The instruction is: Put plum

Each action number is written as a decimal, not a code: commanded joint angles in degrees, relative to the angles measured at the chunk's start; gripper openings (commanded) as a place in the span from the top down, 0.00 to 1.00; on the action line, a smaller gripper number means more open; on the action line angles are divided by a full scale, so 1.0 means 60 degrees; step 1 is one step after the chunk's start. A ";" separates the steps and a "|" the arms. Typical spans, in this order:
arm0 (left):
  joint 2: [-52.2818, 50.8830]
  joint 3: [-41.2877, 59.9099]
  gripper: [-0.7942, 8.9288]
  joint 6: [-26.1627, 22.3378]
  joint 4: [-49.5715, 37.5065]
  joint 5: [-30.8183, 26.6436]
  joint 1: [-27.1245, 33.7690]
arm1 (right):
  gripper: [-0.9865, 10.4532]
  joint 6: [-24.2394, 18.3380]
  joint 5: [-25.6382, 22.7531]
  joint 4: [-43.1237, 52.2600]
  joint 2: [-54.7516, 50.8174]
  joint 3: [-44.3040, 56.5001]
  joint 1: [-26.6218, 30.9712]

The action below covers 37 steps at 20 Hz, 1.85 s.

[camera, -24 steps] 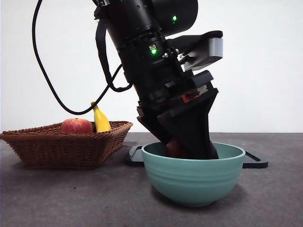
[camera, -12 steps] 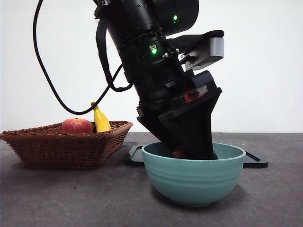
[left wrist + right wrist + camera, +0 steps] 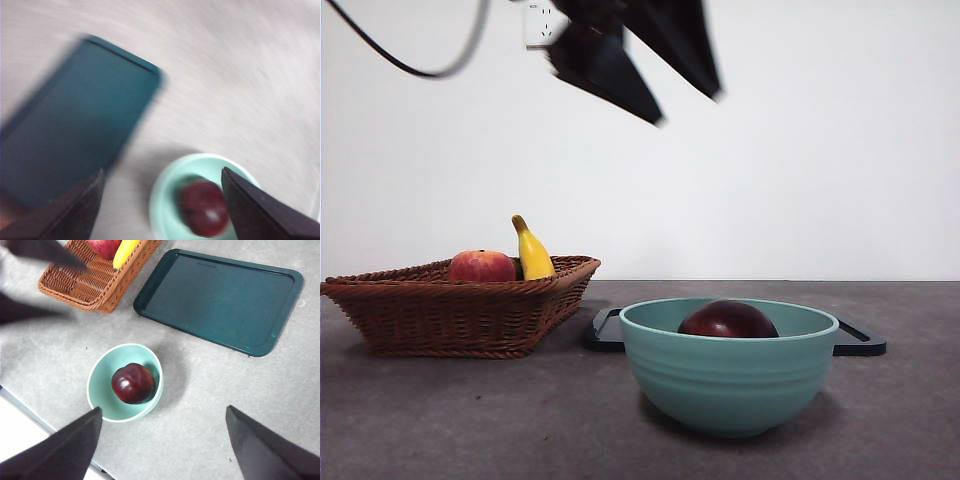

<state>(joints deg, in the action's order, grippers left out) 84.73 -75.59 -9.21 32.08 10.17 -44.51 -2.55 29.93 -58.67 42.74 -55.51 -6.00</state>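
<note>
The dark maroon plum (image 3: 728,320) lies free inside the teal bowl (image 3: 730,380) at the table's front centre. My left gripper (image 3: 688,108) hangs high above and a little left of the bowl, open and holding nothing. Its own blurred left wrist view looks down on the plum (image 3: 204,209) in the bowl (image 3: 165,190) between the spread jaws of the gripper (image 3: 160,172). My right gripper (image 3: 163,410) waits high up, open, with the plum (image 3: 133,383) and bowl (image 3: 102,385) far below it.
A wicker basket (image 3: 460,310) stands at the left with a red apple (image 3: 481,266) and a yellow banana (image 3: 532,255) in it. A dark green tray (image 3: 860,343) lies flat behind the bowl, seen also in the right wrist view (image 3: 220,300).
The left gripper has let go of the plum and risen out of the bowl to the top of the front view. The plum now rests in the bowl.
</note>
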 commanded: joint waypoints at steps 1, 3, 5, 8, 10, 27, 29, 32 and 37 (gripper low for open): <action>-0.0616 -0.0160 0.53 0.0670 0.0036 0.0328 0.0718 | 0.57 0.0098 0.0018 0.0058 0.0040 -0.0197 -0.0040; -0.1188 -0.0160 0.53 0.1042 0.0193 0.0820 0.1585 | 0.57 0.0095 0.0015 0.0058 0.0040 -0.0197 -0.0040; -0.1683 -0.0157 0.53 0.1147 0.0739 0.1319 0.2543 | 0.57 0.0095 0.0018 0.0062 0.0040 -0.0197 -0.0040; -0.2361 -0.0069 0.53 0.1111 0.1920 0.2284 0.3789 | 0.57 0.0091 0.0015 0.0066 0.0040 -0.0197 -0.0040; -0.2801 0.0051 0.53 0.0900 0.2652 0.2885 0.4335 | 0.57 0.0095 0.0018 0.0142 0.0044 -0.0197 -0.0040; -0.4656 0.2222 0.53 -0.0601 0.5209 0.5322 0.4539 | 0.57 0.0175 0.0051 -0.0025 0.0069 -0.0186 -0.0321; -0.4656 0.2222 0.53 -0.0601 0.5209 0.5322 0.4539 | 0.57 0.0415 0.0076 -0.0029 0.0208 -0.0175 -0.0572; -0.4656 0.2222 0.53 -0.0601 0.5213 0.5326 0.4539 | 0.57 0.0652 0.0102 -0.0018 0.0729 -0.0160 -0.1126; -0.4656 0.2222 0.53 -0.0601 0.5213 0.5326 0.4539 | 0.58 0.1384 -0.0204 0.1475 0.1774 0.0827 -0.2116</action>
<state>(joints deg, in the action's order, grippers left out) 56.51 -61.82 -11.55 63.64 41.85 -17.06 3.66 28.77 -50.39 52.75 -50.48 -18.44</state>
